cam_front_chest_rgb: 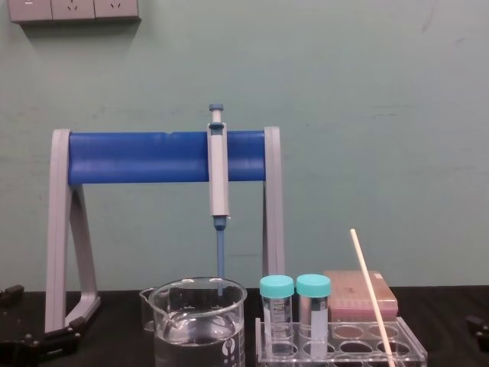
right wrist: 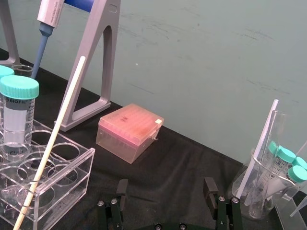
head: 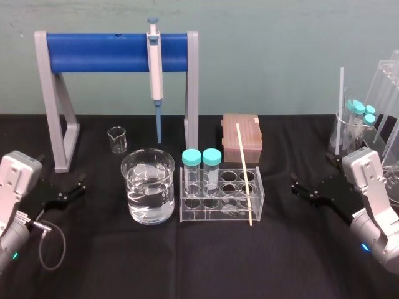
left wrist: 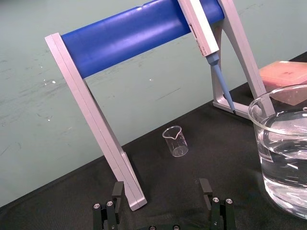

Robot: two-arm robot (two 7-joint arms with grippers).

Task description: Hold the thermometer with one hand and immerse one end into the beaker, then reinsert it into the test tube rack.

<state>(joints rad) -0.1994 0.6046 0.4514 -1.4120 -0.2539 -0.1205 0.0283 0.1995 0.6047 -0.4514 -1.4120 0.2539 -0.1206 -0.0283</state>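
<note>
Currently: thermometer (head: 244,174), leaning in a right-end hole of the test tube rack (head: 212,213), mid-table. Beaker (head: 148,187), part-filled with clear liquid, just left of the rack. Left gripper (head: 79,185), near left, fingers spread wide, holding nothing. Right gripper (head: 295,188), near right, fingers likewise spread, holding nothing, apart from the rack.

A pipette (head: 154,62) hangs on the blue-barred stand (head: 93,52), small beaker (head: 116,139) beneath, pink tip box (head: 242,136) beside it.
</note>
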